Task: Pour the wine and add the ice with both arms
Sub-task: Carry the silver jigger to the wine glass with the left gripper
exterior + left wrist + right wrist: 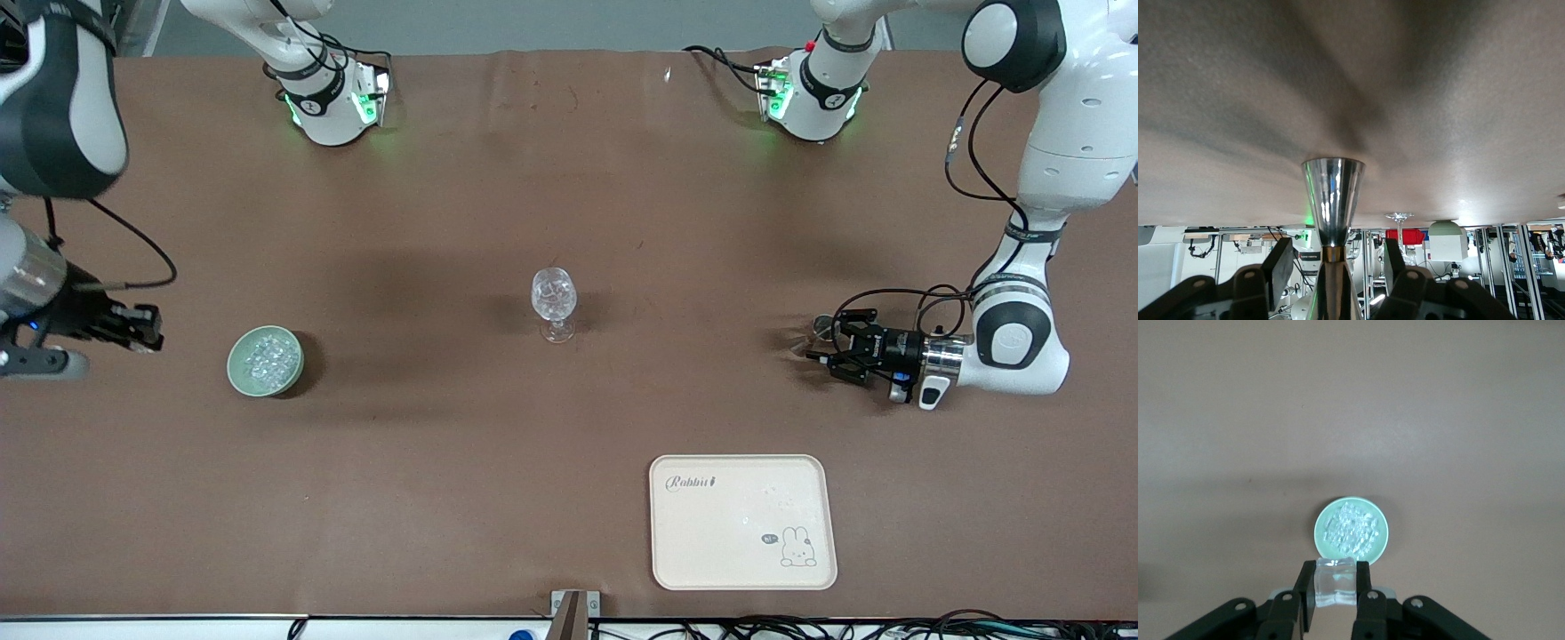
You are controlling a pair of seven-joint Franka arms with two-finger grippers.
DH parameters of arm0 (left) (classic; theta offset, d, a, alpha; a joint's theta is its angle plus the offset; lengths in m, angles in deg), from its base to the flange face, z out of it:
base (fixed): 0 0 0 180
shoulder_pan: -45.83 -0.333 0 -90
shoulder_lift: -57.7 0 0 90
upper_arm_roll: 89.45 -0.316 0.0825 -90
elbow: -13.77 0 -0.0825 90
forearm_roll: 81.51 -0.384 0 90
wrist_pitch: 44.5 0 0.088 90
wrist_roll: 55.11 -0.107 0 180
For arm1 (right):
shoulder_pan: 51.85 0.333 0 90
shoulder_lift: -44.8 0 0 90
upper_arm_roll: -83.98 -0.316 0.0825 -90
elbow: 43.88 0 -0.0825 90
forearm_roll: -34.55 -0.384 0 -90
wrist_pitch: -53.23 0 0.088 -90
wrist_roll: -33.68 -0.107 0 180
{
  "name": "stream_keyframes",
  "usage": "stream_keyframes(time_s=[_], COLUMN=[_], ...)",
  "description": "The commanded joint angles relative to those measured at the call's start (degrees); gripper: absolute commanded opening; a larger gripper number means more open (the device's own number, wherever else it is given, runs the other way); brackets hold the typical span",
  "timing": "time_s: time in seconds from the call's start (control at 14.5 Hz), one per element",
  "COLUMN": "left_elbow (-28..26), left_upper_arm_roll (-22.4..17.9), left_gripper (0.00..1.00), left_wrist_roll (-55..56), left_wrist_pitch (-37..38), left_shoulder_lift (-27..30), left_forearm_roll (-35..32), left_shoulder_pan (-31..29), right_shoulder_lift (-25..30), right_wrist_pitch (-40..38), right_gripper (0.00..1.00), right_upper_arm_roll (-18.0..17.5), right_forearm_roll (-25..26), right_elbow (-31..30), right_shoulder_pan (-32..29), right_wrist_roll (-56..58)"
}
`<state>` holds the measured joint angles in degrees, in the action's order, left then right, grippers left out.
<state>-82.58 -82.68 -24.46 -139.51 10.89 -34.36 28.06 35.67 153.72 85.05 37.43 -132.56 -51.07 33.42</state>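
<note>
holding a single clear ice cube (1335, 582) between its fingers (1363, 583), the right gripper (1335, 587) hangs above the brown surface (444, 222) at the right arm's end, near the pale green bowl (265, 360). the rest of the ice (267, 357) sits heaped in that bowl, which rests on the surface well apart from the wine glass (554, 304). the glass stands upright near the middle of the surface, glinting with what looks like ice inside. toward the left arm's end, the left gripper (822, 347) lies low over the surface, turned sideways, its fingers (1279, 267) spread on either side of a slim shiny metal vessel (1332, 200) with a flared mouth; whether they touch it cannot be told. a cream tray (743, 521) with a rabbit drawing lies nearer the front camera than the left gripper, with nothing clearly on it.
</note>
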Motion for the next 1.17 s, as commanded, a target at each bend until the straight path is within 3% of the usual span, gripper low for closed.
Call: stream_keyframes(time_s=[0.0, 0.48, 0.76, 1.1], left_elbow=[-0.24, 0.19, 0.55, 0.55], left_upper_arm_roll=[0.0, 0.0, 2.02, 6.58], left_gripper=[0.42, 0.03, 0.01, 0.01], left_wrist_roll=[-0.95, -0.16, 1.07, 12.21], left_wrist_pitch=[0.35, 0.35, 0.35, -0.79], left_shoulder_lift=[-0.04, 0.05, 1.01, 6.45], left_forearm_roll=[1.28, 2.51, 2.86, 3.04], left_shoulder_pan=[0.11, 0.73, 0.55, 1.25], right_shoulder_lift=[6.57, 7.82, 7.99, 9.83], right_wrist_pitch=[-3.71, -6.36, -7.94, -7.24], right_gripper=[0.02, 0.0, 0.0, 0.0], right_upper_arm_roll=[-0.19, 0.34, 0.25, 0.43], right_forearm_roll=[0.28, -2.62, -2.88, -3.94], right_elbow=[-2.55, 0.42, 0.0, -2.46], right_shoulder_pan=[-0.07, -1.39, -1.3, -1.48], right_wrist_roll=[-0.27, 0.78, 1.93, 2.8])
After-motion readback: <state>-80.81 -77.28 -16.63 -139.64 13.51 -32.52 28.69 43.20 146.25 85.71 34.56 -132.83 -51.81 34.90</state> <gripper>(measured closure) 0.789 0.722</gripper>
